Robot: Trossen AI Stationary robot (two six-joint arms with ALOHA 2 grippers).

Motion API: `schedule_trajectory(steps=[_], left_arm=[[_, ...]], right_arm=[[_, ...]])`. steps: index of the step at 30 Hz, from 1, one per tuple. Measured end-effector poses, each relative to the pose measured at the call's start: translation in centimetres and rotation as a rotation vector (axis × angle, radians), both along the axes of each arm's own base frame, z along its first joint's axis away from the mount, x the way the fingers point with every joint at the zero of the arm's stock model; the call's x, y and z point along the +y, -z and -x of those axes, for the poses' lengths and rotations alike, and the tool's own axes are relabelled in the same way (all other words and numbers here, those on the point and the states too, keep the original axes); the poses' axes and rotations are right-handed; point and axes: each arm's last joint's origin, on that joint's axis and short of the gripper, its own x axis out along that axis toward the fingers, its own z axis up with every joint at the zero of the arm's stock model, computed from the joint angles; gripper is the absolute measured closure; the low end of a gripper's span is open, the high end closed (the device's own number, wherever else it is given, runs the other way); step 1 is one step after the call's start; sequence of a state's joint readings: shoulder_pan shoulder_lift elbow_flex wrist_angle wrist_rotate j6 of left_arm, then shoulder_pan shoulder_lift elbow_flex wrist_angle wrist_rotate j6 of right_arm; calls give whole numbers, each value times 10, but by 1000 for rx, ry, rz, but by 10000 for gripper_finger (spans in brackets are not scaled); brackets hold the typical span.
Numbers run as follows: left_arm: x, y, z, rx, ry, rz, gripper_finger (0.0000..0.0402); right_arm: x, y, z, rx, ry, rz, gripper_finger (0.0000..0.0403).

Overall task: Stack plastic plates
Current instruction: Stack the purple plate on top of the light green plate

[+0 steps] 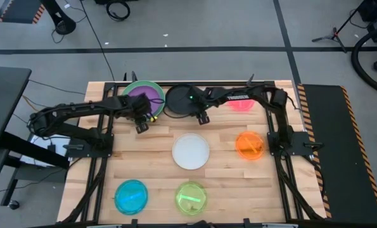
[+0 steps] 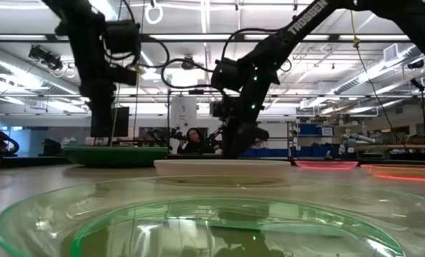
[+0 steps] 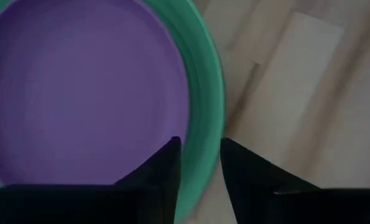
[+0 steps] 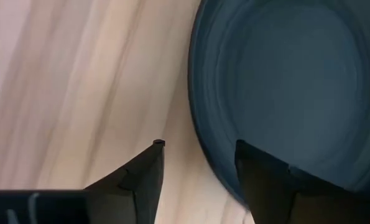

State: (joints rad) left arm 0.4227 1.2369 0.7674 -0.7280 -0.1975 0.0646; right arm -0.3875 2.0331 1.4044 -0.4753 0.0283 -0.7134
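A purple plate (image 1: 142,94) lies flat, face up, inside a green plate (image 1: 153,85) at the worktop's (image 1: 156,142) far edge. The left end effector (image 3: 198,158), fingers parted, straddles the green rim. Beside it, the right end effector (image 4: 197,163), also open, straddles the black plate's (image 1: 180,99) near rim.

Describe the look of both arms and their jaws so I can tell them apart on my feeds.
Both arms are dark, jointed links with black cables along them. The left gripper carries a small yellow detail at its wrist. The right gripper has a green indicator light close behind it, and its arm bears a white lettered label, seen in the low view. In the wrist views each pair of jaws is plain black and tapers to pointed tips.
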Motion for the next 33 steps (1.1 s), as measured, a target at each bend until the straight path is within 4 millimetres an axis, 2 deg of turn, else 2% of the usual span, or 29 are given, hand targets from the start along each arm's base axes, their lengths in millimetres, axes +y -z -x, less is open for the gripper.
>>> schedule_trajectory(steps=[5,11,15,19,21,26,33], left_arm=[[-15,-48,-3,26,-50,72,272],[-41,-114,4,-146,9,58,272],[-59,-160,30,-316,-62,9,278],[-76,-204,66,-557,-100,61,289],[-81,-220,83,-667,-114,103,294],[-87,-244,117,-849,-92,158,299],[-87,-248,133,-903,-45,134,299]], right_arm=[[0,10,-3,16,10,17,228],[-2,8,-7,-30,10,29,265],[-7,8,-14,-135,-22,-9,316],[-11,16,-15,-129,-28,-20,383],[-11,20,-13,-101,-27,-27,390],[-10,21,-11,-64,-30,-4,373],[-1,-5,-4,-54,-45,27,392]])
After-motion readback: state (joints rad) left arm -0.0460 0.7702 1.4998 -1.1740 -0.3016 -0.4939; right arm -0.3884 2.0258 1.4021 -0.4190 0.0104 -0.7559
